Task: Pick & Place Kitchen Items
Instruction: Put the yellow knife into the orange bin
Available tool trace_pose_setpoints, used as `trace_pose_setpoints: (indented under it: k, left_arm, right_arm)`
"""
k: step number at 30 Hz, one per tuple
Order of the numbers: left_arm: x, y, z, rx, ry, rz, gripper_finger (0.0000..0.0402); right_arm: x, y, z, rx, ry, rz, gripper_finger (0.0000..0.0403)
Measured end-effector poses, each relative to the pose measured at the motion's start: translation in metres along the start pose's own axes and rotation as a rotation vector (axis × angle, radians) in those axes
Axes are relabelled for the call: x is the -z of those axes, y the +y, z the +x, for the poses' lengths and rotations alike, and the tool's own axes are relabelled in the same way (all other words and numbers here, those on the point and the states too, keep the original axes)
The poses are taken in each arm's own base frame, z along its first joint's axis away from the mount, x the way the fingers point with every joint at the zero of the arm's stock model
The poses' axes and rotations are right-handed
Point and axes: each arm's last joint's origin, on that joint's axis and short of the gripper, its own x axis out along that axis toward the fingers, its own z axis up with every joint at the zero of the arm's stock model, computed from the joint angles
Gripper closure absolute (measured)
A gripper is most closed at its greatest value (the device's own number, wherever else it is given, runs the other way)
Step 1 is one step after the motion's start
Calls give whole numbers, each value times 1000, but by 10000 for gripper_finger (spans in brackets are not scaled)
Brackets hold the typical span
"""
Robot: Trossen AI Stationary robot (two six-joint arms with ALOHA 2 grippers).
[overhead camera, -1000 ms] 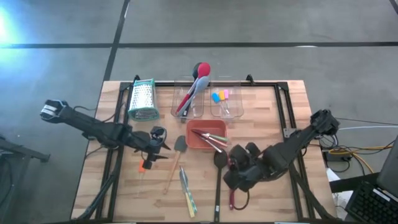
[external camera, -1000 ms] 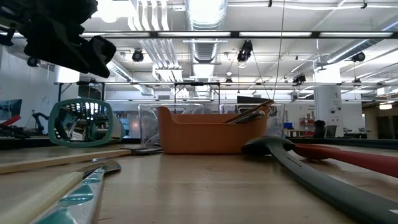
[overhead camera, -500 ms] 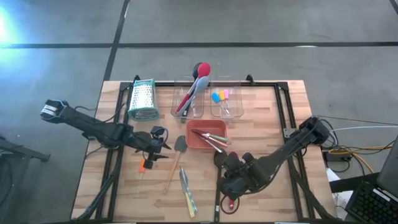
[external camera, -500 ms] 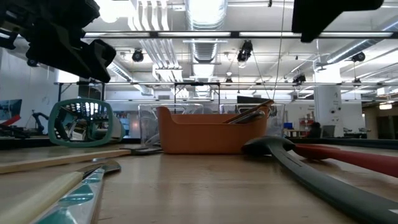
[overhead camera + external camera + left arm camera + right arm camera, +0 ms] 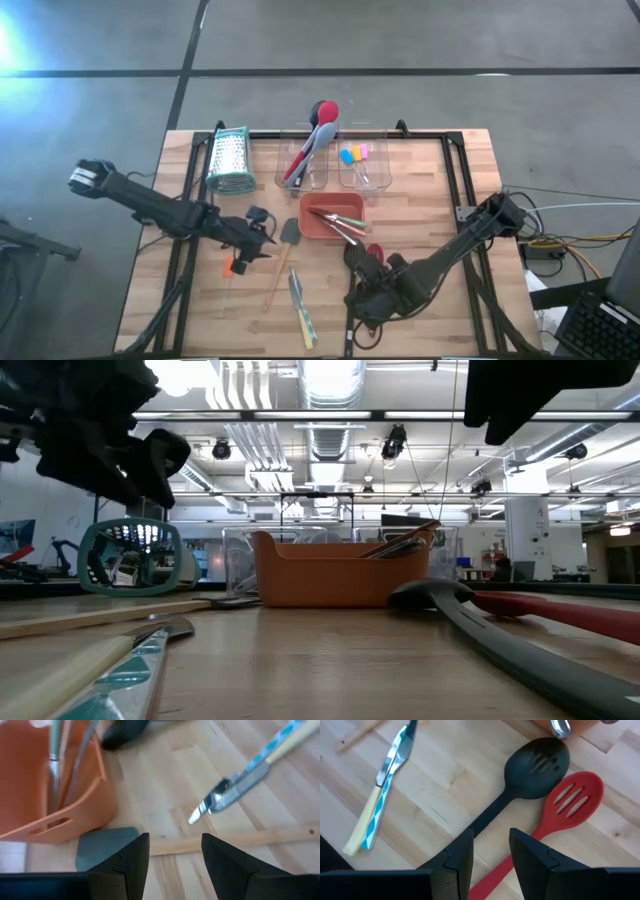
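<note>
Several utensils already sit in the orange tray and clear tubs; a black slotted spoon, red slotted spoon and wooden-handled spatula lie loose on the counter. The right gripper hovers over both spoons, the left gripper over the spatula; both jaws open, empty.

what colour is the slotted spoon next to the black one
Red, clearest in the right wrist view, beside the black spoon.

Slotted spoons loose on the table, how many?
2, both under the right gripper: black slotted spoon, and red slotted spoon lying beside it. Others could be hidden in the tubs or tray.
</note>
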Motion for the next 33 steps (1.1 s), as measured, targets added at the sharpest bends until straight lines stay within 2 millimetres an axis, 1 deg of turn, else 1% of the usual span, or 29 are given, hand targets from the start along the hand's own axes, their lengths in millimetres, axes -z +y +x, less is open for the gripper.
trace_pose_setpoints:
  k: [3, 5, 9, 12, 17, 24, 29, 33]
  left_arm:
    - [-1, -3, 10, 14, 34, 27, 216]
    - [-1, -4, 18, 24, 50, 32, 216]
    - [-6, -12, 32, 57, 65, 66, 216]
    - [-13, -19, 40, 83, 81, 94, 216]
    - [-27, -37, 51, 136, 80, 180, 216]
    - [-45, -62, 62, 196, 72, 240, 216]
    - [-58, -79, 72, 233, 61, 283, 216]
    - [-67, -93, 83, 331, 53, 326, 216]
  right_arm:
    - [-1, 1, 0, -14, -2, 3, 280]
    - [-3, 6, 2, -52, -6, -7, 279]
    - [-4, 18, 2, -167, -20, -44, 278]
    - [-4, 21, 1, -200, -22, -43, 281]
    - [-4, 21, 0, -200, -26, -45, 291]
    - [-5, 30, 0, -279, -46, -75, 303]
    - [-6, 30, 0, -284, -57, -106, 307]
    - [-10, 30, 1, -279, -63, -120, 305]
